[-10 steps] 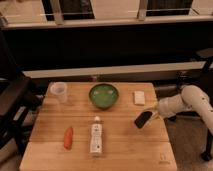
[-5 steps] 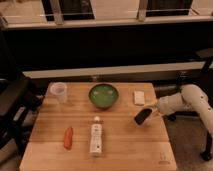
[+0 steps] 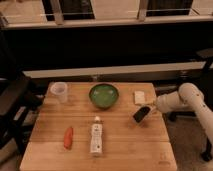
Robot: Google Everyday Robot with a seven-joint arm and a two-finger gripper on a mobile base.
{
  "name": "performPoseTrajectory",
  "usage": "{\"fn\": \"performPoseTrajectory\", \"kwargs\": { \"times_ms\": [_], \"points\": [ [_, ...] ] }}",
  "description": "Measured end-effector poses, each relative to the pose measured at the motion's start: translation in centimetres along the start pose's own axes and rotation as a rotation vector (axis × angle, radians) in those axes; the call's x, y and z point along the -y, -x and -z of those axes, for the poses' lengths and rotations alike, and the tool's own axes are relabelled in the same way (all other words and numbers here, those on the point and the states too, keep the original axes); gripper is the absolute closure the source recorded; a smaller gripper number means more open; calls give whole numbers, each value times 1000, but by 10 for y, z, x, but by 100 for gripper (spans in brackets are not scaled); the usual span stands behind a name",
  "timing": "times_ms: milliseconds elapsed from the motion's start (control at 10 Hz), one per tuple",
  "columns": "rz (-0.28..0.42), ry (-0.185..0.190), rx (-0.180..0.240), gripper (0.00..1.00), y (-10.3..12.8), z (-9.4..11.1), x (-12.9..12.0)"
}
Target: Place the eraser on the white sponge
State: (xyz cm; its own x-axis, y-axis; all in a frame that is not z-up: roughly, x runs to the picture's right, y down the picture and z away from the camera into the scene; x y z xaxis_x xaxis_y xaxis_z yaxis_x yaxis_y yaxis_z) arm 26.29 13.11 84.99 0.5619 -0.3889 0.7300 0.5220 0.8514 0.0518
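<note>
The black eraser [image 3: 140, 114] is held tilted in my gripper [image 3: 147, 109], just above the wooden table near its right edge. The gripper is shut on the eraser's upper end. My white arm [image 3: 180, 100] reaches in from the right. The white sponge [image 3: 139, 97] lies flat on the table just behind the eraser, right of the green bowl. The eraser's lower end hangs a short way in front of the sponge and does not touch it.
A green bowl [image 3: 104, 95] stands at the table's back middle. A clear plastic cup [image 3: 59, 91] is at the back left. A white bottle [image 3: 96, 136] lies in the front middle, with an orange carrot-like piece [image 3: 68, 137] to its left. Dark chairs stand at the left.
The gripper with the eraser has moved slightly down and back towards the white sponge. Nothing else on the table has moved.
</note>
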Motion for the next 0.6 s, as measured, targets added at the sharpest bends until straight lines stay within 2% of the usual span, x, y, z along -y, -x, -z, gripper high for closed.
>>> {"fn": "performPoseTrajectory", "kwargs": {
  "times_ms": [100, 300, 500, 600],
  "points": [
    [5, 1, -6, 81, 0, 0, 0],
    [84, 31, -76, 81, 1, 6, 20],
    [150, 36, -163, 81, -3, 27, 46],
    [188, 29, -226, 81, -7, 43, 63]
  ]
}}
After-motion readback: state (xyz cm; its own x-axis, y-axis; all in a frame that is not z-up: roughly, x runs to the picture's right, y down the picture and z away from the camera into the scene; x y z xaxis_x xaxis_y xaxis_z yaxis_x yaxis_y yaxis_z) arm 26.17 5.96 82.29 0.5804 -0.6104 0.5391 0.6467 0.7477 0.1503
